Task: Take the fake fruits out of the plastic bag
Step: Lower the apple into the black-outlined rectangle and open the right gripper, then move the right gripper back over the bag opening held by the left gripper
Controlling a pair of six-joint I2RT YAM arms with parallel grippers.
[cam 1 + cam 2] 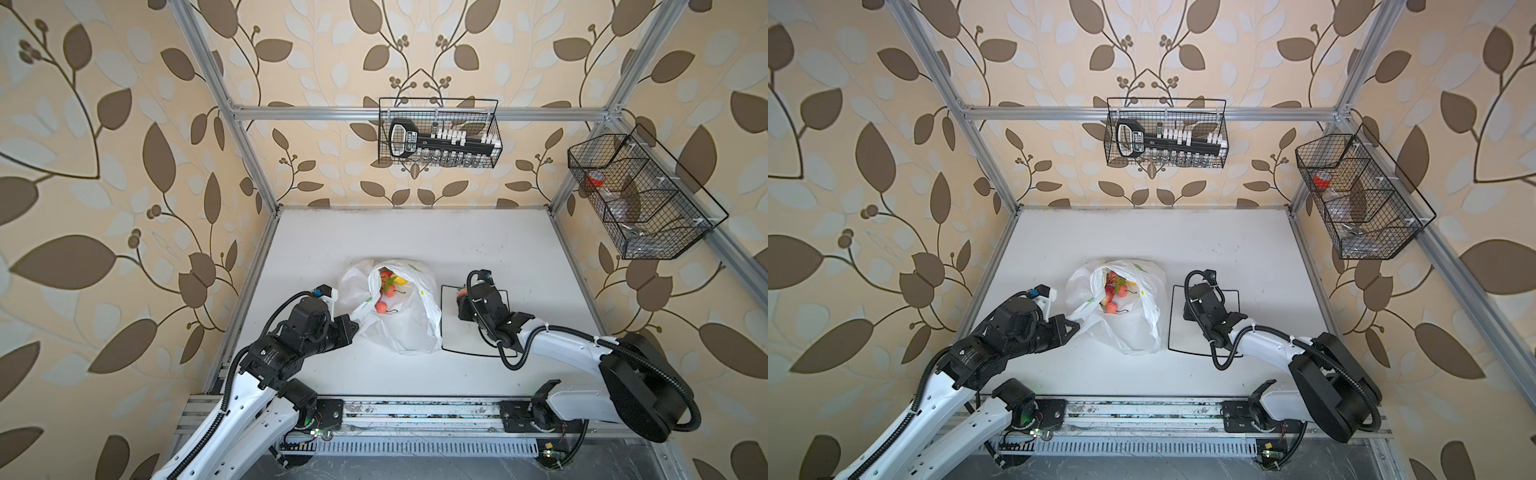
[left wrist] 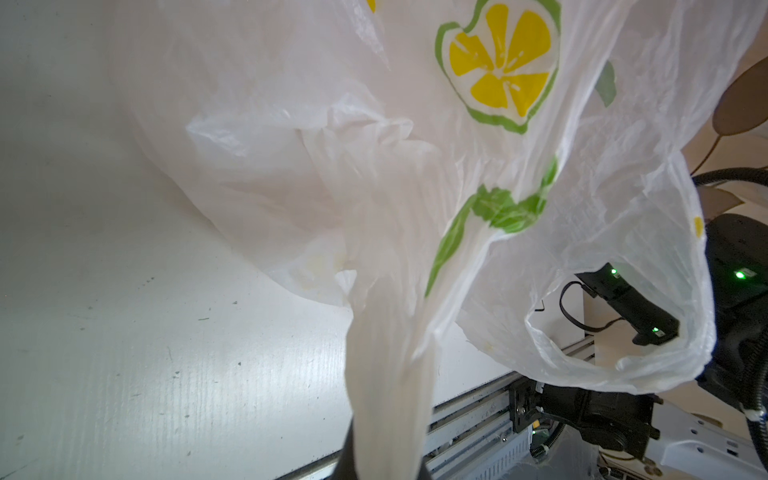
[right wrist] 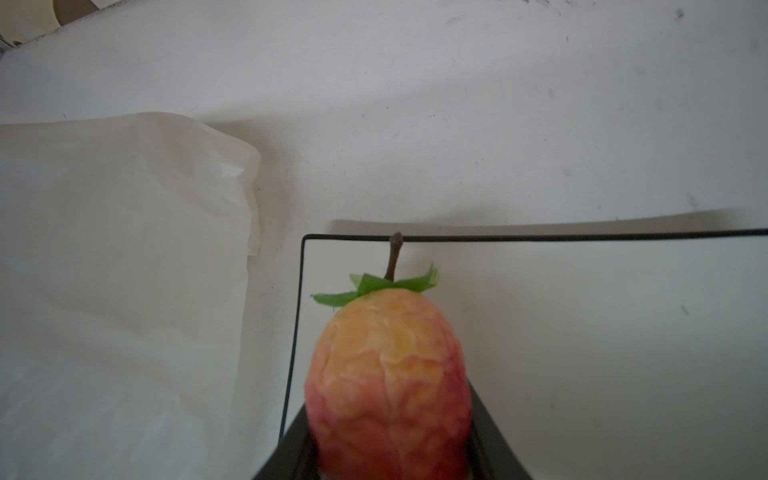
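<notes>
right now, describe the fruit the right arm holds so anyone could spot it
On the white table, right of the plastic bag, lies a square white plate with a thin black rim. Over its far left corner the fingers of the right gripper hold a fake fruit: wrinkled, peach-orange blushing red, green leaf collar, brown stem. It alone is outside the bag; the other fruits sit in its mouth.

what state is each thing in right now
plastic bag, lying on table, mouth open, handle pinched
left gripper, shut on plastic bag handle
right gripper, shut on stemmed fruit, over plate
stemmed fruit, held, out of bag
other fruits, inside bag
plate, flat beside bag
</notes>
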